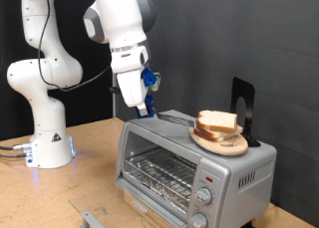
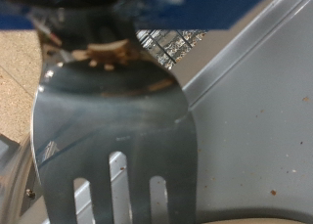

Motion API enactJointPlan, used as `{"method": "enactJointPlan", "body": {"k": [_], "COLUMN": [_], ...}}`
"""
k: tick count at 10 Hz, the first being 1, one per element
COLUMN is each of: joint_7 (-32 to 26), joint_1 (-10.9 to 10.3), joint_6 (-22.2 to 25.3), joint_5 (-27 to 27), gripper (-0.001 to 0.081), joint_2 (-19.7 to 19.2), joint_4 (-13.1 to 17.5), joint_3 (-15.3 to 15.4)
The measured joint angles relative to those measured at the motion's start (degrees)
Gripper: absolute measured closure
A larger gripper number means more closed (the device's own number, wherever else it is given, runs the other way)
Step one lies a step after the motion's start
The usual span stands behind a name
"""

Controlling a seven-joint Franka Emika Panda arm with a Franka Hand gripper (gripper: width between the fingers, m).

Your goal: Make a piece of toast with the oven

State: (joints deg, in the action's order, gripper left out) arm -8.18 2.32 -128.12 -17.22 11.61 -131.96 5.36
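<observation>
My arm bends down from the exterior view's top, wrist tilted, so my gripper (image 1: 143, 106) hangs just over the top front corner of the oven (image 1: 189, 163) on the exterior view's left. My fingers are clamped on the handle of a metal spatula (image 2: 108, 136), whose slotted blade fills the wrist view; three slots show in it. Two pieces of toast (image 1: 217, 121) lie on one round wooden plate (image 1: 221, 141), which sits on the oven's roof, well to the exterior view's right of my gripper. One oven stands on the table (image 1: 90, 183), door open, wire rack visible through the open front, two knobs in sight.
</observation>
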Motion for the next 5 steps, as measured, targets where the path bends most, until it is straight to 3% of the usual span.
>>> {"method": "enactJointPlan", "body": {"k": [5], "joint_7": [0.55], "joint_1": [-0.02], "joint_6": [-0.61], "joint_5": [-0.02], "gripper": [0.0406], "joint_2": [-1.34], "joint_4": [1.08], "joint_3": [0.03]}}
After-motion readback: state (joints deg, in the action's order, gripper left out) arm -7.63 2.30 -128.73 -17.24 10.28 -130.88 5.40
